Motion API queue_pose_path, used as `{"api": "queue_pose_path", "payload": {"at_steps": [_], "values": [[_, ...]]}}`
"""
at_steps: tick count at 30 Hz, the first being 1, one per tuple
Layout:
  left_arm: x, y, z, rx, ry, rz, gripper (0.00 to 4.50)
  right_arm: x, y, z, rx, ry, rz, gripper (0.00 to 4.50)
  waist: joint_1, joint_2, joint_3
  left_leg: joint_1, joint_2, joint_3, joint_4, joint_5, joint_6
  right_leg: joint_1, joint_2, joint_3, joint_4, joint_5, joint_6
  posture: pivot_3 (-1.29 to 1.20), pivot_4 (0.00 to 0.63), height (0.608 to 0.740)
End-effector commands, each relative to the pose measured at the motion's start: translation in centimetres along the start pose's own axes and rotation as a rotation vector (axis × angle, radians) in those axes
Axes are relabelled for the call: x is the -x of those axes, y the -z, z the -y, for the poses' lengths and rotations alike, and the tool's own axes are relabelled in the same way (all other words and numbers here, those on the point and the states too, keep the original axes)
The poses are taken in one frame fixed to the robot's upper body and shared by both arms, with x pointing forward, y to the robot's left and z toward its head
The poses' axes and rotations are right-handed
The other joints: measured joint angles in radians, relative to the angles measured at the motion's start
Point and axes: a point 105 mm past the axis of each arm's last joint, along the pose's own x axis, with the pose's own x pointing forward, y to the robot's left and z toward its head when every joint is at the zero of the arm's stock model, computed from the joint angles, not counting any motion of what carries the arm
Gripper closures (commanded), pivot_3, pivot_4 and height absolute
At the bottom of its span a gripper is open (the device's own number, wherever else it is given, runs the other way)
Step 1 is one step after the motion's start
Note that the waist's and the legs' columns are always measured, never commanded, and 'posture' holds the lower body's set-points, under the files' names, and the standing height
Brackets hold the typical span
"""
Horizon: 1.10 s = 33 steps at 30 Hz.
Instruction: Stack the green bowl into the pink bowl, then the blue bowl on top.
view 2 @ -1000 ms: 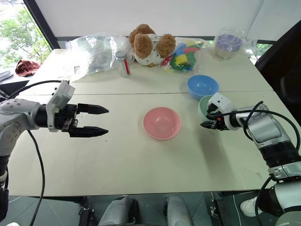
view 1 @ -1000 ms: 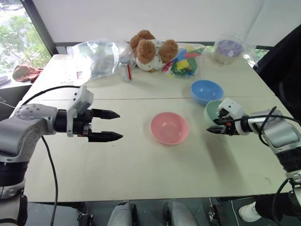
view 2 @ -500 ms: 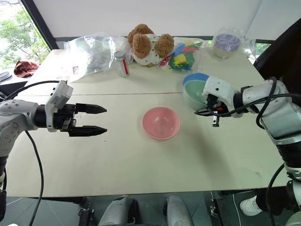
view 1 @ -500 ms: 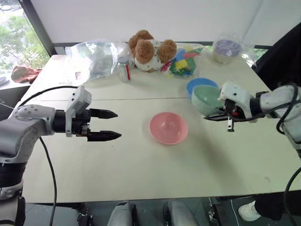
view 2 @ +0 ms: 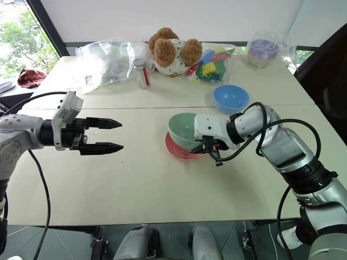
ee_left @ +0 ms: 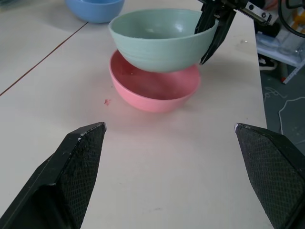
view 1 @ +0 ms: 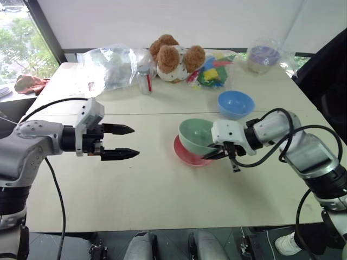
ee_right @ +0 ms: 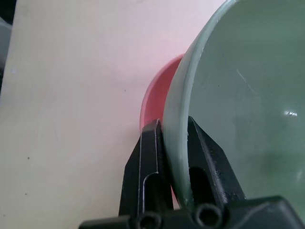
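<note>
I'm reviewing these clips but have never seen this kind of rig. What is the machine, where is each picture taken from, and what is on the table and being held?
It is a humanoid robot with two arms, each ending in a two-fingered black hand. Two pictures come from cameras in its head, looking down over a pale table. The other two come from cameras on each wrist, looking along that hand's fingers.

The right hand is shut on the rim of the green bowl, holding it just over the pink bowl, not yet seated in it. The left hand is open and holds nothing.

The blue bowl stands on the table farther back. Along the far edge lie a teddy bear, plastic bags and a small jar.
</note>
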Motion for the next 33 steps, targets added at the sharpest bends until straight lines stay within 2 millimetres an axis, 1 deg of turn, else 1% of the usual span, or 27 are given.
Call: {"api": "queue_pose_path", "payload": {"at_steps": [1, 2, 3, 7, 9, 10, 13, 15, 17, 18, 19, 21, 23, 24, 25, 26, 29, 31, 33], "values": [[0.8, -1.2, 0.4, -0.055, -0.019, 0.019, 0.00, 0.4, -1.1, 0.6, 0.076, 0.013, 0.013, 4.08, -0.002, 0.000, 0.000, 0.000, 0.000, 0.000, 0.000, 0.000, 0.000, 0.000, 0.000, 0.000, 0.000, 0.000, 0.000, 0.00, 0.150, 0.740], [0.8, -1.2, 0.4, -0.054, -0.022, 0.018, 0.00, 0.3, -1.3, 0.6, 0.077, 0.007, 0.020, 3.59, -0.003, 0.000, 0.000, 0.000, 0.000, 0.000, 0.000, 0.000, 0.000, 0.000, 0.000, 0.000, 0.000, 0.000, 0.000, 0.00, 0.150, 0.740], [0.8, -1.2, 0.4, -0.054, -0.025, 0.018, 0.00, 0.3, -1.5, 0.5, 0.079, 0.001, 0.026, 3.27, -0.002, 0.000, 0.000, 0.000, 0.000, 0.000, 0.000, 0.000, 0.000, 0.000, 0.000, 0.000, 0.000, 0.000, 0.000, 0.00, 0.150, 0.740], [0.9, -1.2, 0.4, -0.050, -0.032, 0.020, 0.00, 0.3, -2.3, 0.5, 0.084, -0.006, 0.044, 1.09, -0.001, 0.000, 0.000, 0.000, 0.000, 0.000, 0.000, 0.000, 0.000, 0.000, 0.000, 0.000, 0.000, 0.000, 0.000, 0.00, 0.150, 0.740], [0.9, -1.1, 0.4, -0.048, -0.034, 0.020, 0.00, 0.9, -3.2, 0.5, 0.078, -0.008, 0.062, 0.09, -0.001, 0.000, 0.000, 0.000, 0.000, 0.000, 0.000, 0.000, 0.000, 0.000, 0.000, 0.000, 0.000, 0.000, 0.000, 0.00, 0.150, 0.740], [0.9, -1.1, 0.4, -0.046, -0.035, 0.021, 0.00, 1.5, -3.7, 0.7, 0.074, 0.003, 0.076, 0.03, -0.001, 0.000, 0.000, 0.000, 0.000, 0.000, 0.000, 0.000, 0.000, 0.000, 0.000, 0.000, 0.000, 0.000, 0.000, 0.00, 0.150, 0.740], [0.9, -1.1, 0.3, -0.044, -0.036, 0.022, 0.00, 3.6, -5.2, 1.6, 0.045, 0.054, 0.119, 0.03, 0.000, 0.000, 0.000, 0.000, 0.000, 0.000, 0.000, 0.000, 0.000, 0.000, 0.000, 0.000, 0.000, 0.000, 0.000, 0.00, 0.150, 0.740], [0.9, -1.1, 0.3, -0.043, -0.035, 0.023, 0.00, 5.2, -5.3, 2.9, 0.008, 0.131, 0.136, 0.03, 0.000, 0.000, 0.000, 0.000, 0.000, 0.000, 0.000, 0.000, 0.000, 0.000, 0.000, 0.000, 0.000, 0.000, 0.000, 0.00, 0.150, 0.740], [0.8, -1.1, 0.3, -0.043, -0.033, 0.025, 0.00, 7.0, -4.5, 4.8, -0.052, 0.236, 0.136, 0.03, -0.001, 0.000, 0.000, 0.000, 0.000, 0.000, 0.000, 0.000, 0.000, 0.000, 0.000, 0.000, 0.000, 0.000, 0.000, 0.00, 0.150, 0.740], [0.7, -1.1, 0.2, -0.044, -0.031, 0.025, 0.00, 8.0, -3.5, 5.9, -0.083, 0.300, 0.114, 0.03, -0.001, 0.000, 0.000, 0.000, 0.000, 0.000, 0.000, 0.000, 0.000, 0.000, -0.001, 0.000, 0.000, 0.000, 0.000, 0.00, 0.150, 0.740], [0.7, -1.1, 0.2, -0.044, -0.029, 0.026, 0.00, 8.8, -1.4, 7.3, -0.134, 0.378, 0.069, 0.03, 0.000, -0.001, 0.000, 0.000, 0.000, 0.000, 0.000, 0.000, 0.000, 0.000, -0.001, 0.000, 0.000, 0.000, 0.000, 0.00, 0.150, 0.740], [0.6, -1.0, 0.2, -0.045, -0.026, 0.028, 0.00, 9.6, 1.3, 8.6, -0.195, 0.456, 0.005, 0.03, 0.001, -0.001, -0.001, 0.000, 0.000, 0.000, 0.000, 0.000, 0.000, 0.001, -0.001, 0.000, 0.000, 0.000, 0.000, 0.00, 0.150, 0.740], [0.5, -1.1, 0.1, -0.045, -0.024, 0.029, 0.00, 9.5, 3.7, 9.5, -0.252, 0.494, -0.041, 0.03, 0.000, -0.001, -0.001, 0.000, -0.001, 0.001, 0.000, 0.000, 0.000, 0.001, -0.001, 0.000, 0.000, 0.000, 0.000, 0.00, 0.150, 0.740], [0.4, -1.1, 0.1, -0.046, -0.024, 0.030, 0.00, 9.0, 6.0, 10.3, -0.296, 0.536, -0.094, 0.03, -0.001, -0.001, -0.001, 0.000, -0.001, 0.001, 0.000, 0.000, 0.000, 0.001, -0.001, 0.000, 0.000, 0.000, 0.000, 0.00, 0.150, 0.740], [0.4, -1.1, 0.0, -0.047, -0.023, 0.031, 0.00, 8.5, 7.8, 10.8, -0.325, 0.562, -0.140, 0.03, -0.007, -0.001, -0.001, 0.000, 0.000, 0.001, 0.000, 0.000, 0.000, 0.000, 0.000, 0.000, 0.000, 0.000, 0.000, 0.00, 0.150, 0.740], [0.4, -1.1, 0.0, -0.047, -0.023, 0.031, 0.00, 8.2, 8.9, 11.1, -0.338, 0.575, -0.171, 0.03, -0.010, -0.001, 0.000, 0.001, 0.000, 0.002, 0.000, 0.000, 0.000, 0.000, 0.000, 0.001, 0.000, 0.000, 0.000, 0.00, 0.150, 0.740], [0.3, -1.1, 0.0, -0.048, -0.023, 0.031, 0.00, 6.9, 11.1, 12.2, -0.411, 0.612, -0.206, 0.03, -0.021, 0.000, 0.000, 0.001, 0.001, 0.003, -0.002, 0.001, -0.002, -0.001, 0.001, 0.002, 0.000, 0.000, 0.000, 0.00, 0.150, 0.740], [0.4, -1.1, 0.1, -0.048, -0.023, 0.031, 0.00, 6.1, 12.1, 12.6, -0.433, 0.632, -0.239, 0.03, -0.030, 0.000, 0.000, 0.001, 0.001, 0.003, -0.002, 0.005, -0.008, -0.002, 0.001, 0.002, 0.000, 0.000, 0.000, 0.00, 0.150, 0.740], [0.5, -1.2, 0.2, -0.049, -0.027, 0.030, 0.00, 5.3, 13.0, 12.7, -0.449, 0.651, -0.281, 0.03, -0.033, 0.000, 0.000, 0.000, 0.001, 0.003, -0.003, 0.005, -0.009, -0.002, 0.001, 0.003, 0.000, 0.000, 0.000, 0.00, 0.150, 0.740]]}}
